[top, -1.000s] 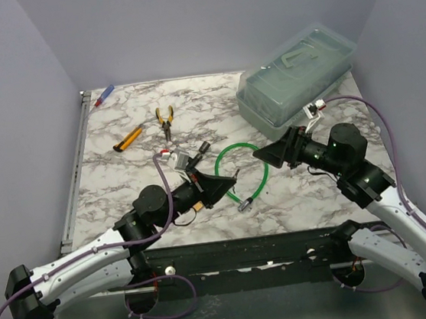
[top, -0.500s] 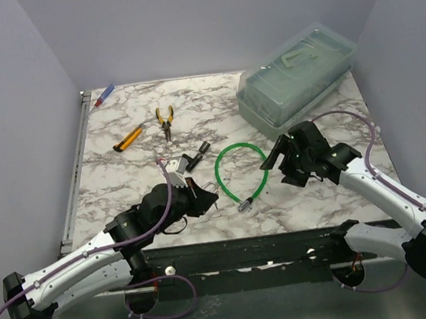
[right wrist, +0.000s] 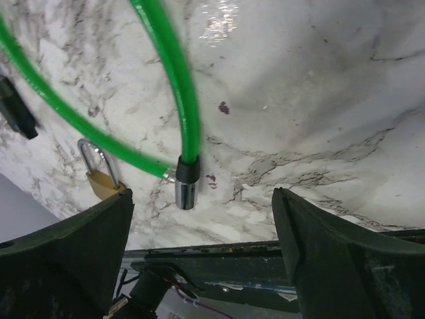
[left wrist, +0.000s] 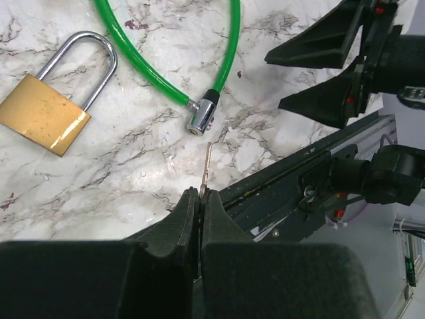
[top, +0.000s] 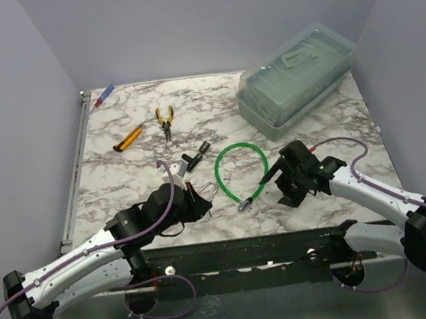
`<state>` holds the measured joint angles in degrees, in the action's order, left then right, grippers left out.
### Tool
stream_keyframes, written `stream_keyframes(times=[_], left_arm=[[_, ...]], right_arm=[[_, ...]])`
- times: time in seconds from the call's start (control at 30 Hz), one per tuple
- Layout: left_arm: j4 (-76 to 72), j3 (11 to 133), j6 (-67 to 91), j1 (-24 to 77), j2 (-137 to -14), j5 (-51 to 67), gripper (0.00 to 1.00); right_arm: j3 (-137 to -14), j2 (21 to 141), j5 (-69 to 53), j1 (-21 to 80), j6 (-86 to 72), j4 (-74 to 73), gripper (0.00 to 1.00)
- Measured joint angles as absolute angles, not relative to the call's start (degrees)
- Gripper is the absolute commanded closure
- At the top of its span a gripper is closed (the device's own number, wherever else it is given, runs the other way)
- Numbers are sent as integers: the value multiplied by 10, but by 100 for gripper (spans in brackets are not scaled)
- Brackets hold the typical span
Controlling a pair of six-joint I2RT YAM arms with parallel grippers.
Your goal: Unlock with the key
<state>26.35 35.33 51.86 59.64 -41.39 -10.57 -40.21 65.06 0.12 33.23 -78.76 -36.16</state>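
Observation:
My left gripper is shut on the key, a thin silver blade that sticks out past its fingertips, well above the table near the front edge. The brass padlock lies flat with its shackle closed, left of the key; in the top view the padlock sits at the left gripper's tip. A green cable loops beside it, its silvery cylinder end just ahead of the key. My right gripper is wide open and empty, low over the cable end; it also shows in its own wrist view.
A clear plastic box stands at the back right. Yellow-handled pliers, a yellow utility knife and a red-blue pen lie at the back left. A small black part lies beside the cable. The table's front rail is close.
My left gripper has drawn back toward the near left, uncovering the padlock's shackle. My right arm has dropped and moved forward, bringing its open gripper down beside the cable end.

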Motion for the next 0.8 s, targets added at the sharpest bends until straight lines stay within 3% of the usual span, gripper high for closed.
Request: stream_keyframes(times=[0.13, 0.33, 0.47, 0.6, 0.8], left_arm=[[264, 350, 527, 596, -413, -106, 100], [265, 335, 536, 596, -412, -105, 100], [266, 322, 541, 594, -406, -105, 100], [267, 308, 543, 593, -392, -105, 100], [268, 298, 547, 593, -377, -99, 100]], right_arm=[[-378, 676, -5, 335, -826, -349, 6], [-505, 850, -12, 362, -861, -389, 12], [-557, 936, -20, 400, -880, -391, 25], [-559, 955, -22, 425, -902, -407, 29], [-578, 983, -21, 442, -926, -425, 42]])
